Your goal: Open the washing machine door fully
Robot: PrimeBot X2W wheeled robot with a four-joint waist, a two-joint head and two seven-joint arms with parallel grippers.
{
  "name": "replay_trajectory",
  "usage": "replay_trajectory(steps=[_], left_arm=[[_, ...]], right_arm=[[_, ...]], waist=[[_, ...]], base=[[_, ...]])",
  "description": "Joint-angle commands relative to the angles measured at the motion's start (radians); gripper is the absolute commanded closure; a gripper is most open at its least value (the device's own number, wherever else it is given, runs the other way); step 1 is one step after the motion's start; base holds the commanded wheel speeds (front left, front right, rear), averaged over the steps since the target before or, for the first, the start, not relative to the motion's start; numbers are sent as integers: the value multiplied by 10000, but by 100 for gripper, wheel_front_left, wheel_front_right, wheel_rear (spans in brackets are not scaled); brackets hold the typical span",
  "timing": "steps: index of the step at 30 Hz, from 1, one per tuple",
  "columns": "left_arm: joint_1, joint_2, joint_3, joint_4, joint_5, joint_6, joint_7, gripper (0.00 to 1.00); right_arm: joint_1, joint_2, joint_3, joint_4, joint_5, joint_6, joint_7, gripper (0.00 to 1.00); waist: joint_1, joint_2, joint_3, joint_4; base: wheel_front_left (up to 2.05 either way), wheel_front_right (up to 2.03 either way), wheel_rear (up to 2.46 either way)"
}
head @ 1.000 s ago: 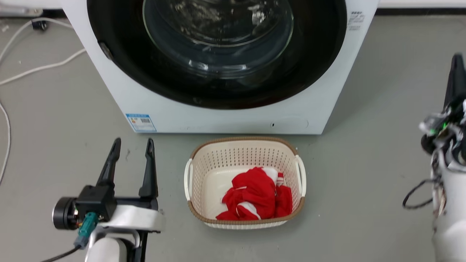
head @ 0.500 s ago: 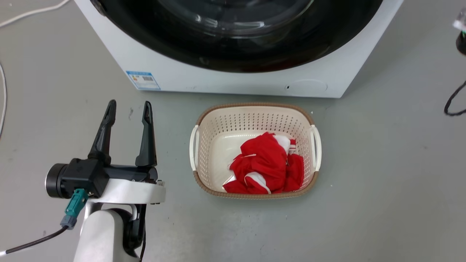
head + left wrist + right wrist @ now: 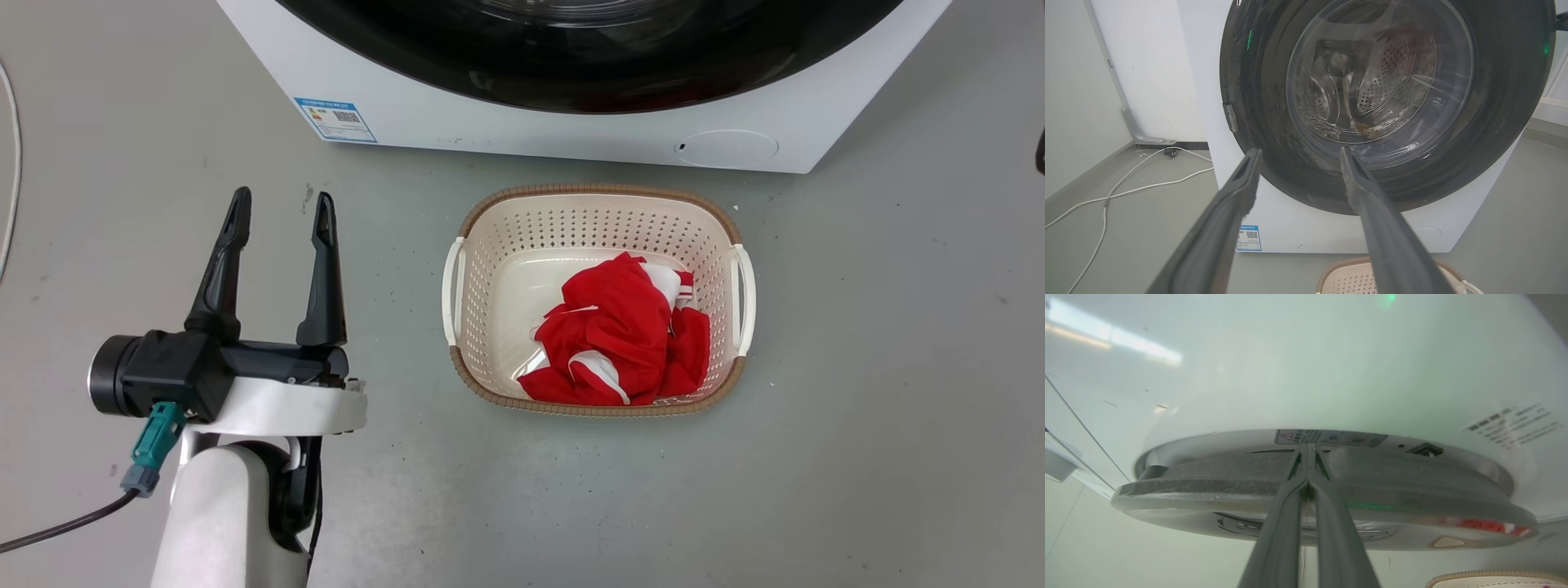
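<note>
Not opened: washing machine door near flush on washing machine, whole swing left; right gripper clenched at door rim, left gripper splayed, idle

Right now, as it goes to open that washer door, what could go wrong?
The right end effector has its fingers pressed together, only the tips at the washing machine door rim, so it might slip off. The laundry basket of red clothing sits close in front of the washing machine; an arm following the door could knock it. The open left end effector points toward the door and might block its swing.
</note>
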Motion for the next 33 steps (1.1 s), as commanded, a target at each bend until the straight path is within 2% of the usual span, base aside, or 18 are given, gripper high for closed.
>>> replay_trajectory(steps=[1, 12, 27, 33], left_arm=[[-106, -5, 29, -25, 18, -19, -25, 0], [-136, -7, 26, 110, 127, -55, -25, 0], [136, -9, -78, 327, 154, 62, -25, 0], [365, -8, -65, 400, 219, 118, -25, 0]], right_arm=[[-165, 21, 49, 98, -39, 0, 99, 100], [-631, 407, 52, 718, -153, 0, 985, 100], [303, 451, 123, 206, 177, 0, 3271, 100], [956, 714, 394, -93, 100, -1, 4186, 100]], waist=[[-1, 0, 19, 16], [-1, 0, 13, -13], [-1, 0, -625, -190], [-1, 0, -1006, -367]], base=[[0, 0, 0], [0, 0, 0], [0, 0, 0], [0, 0, 0]])
